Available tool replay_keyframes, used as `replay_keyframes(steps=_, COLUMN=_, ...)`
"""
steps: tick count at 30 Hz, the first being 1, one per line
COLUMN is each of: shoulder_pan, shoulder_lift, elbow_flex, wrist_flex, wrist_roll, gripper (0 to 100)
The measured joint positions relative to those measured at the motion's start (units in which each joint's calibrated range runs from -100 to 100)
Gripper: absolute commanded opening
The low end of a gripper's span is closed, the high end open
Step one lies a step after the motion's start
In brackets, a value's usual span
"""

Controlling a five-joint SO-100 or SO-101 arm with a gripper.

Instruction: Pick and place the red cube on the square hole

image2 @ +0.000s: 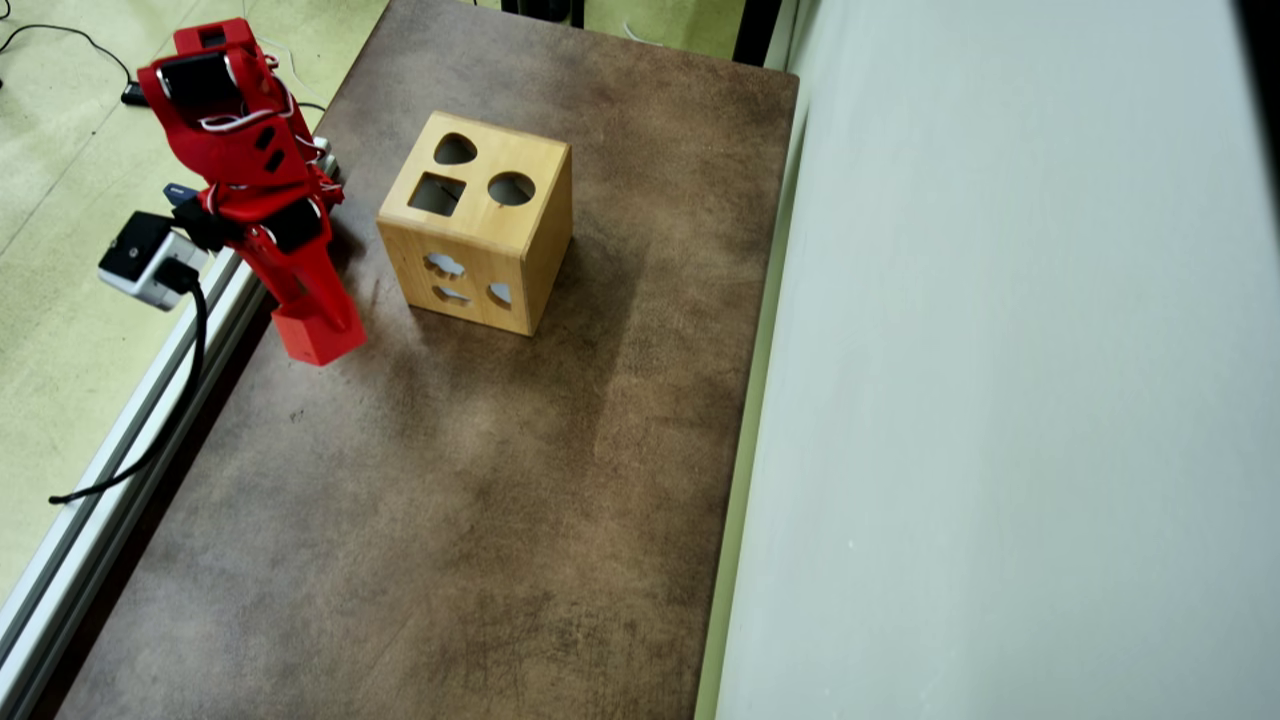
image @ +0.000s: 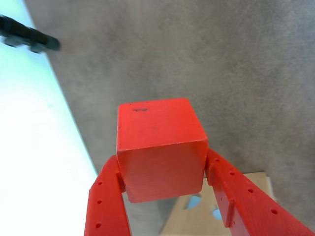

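One mottled brown tabletop (image2: 450, 520) sits between green floor (image2: 60, 170) and pale wall (image2: 1000, 400).

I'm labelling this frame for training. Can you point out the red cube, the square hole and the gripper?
red cube (image: 161, 169): wrist view, its near face.
square hole (image2: 437, 194): overhead view, dark opening in the box top.
gripper (image: 162, 184): wrist view, between the fingertips clamping the cube.

Lab-like room: aluminium rail (image2: 120, 420), cables (image2: 150, 440), vinyl floor (image2: 60, 130).
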Motion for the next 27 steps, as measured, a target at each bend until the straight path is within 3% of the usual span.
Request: replay_keyframes(steps=27, shoulder_pan=-27.5, shoulder_lift=-23.4, elbow_flex=-0.1, wrist_flex=1.5, wrist_roll=-7.7, gripper=2)
